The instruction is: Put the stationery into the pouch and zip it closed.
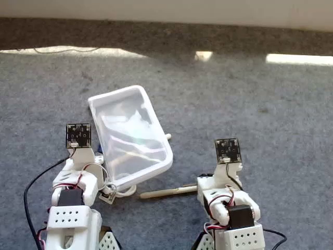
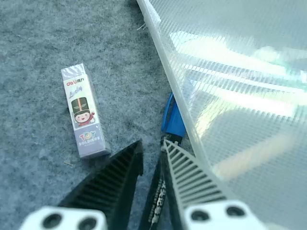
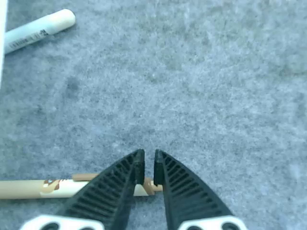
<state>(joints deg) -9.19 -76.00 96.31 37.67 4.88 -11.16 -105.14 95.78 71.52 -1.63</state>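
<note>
A translucent white pouch (image 1: 130, 136) lies on the grey carpet with stationery faintly visible through it. Beside its edge (image 2: 240, 72) lie a small eraser box (image 2: 84, 112) and a blue-and-black pen (image 2: 172, 120), whose front end is tucked under the pouch. My left gripper (image 2: 152, 146) hovers low over that pen, shut but for a narrow slit, and the pen's black barrel runs under the slit. A beige pencil (image 1: 166, 191) lies in front of the pouch. My right gripper (image 3: 148, 160) is shut just above one end of the pencil (image 3: 33, 188). A white pen (image 3: 38, 28) pokes out by the pouch.
Open grey carpet stretches beyond and to the right of the pouch. A pale wall strip (image 1: 166, 10) borders the far side. The left arm's black cable (image 1: 31, 192) loops at the near left.
</note>
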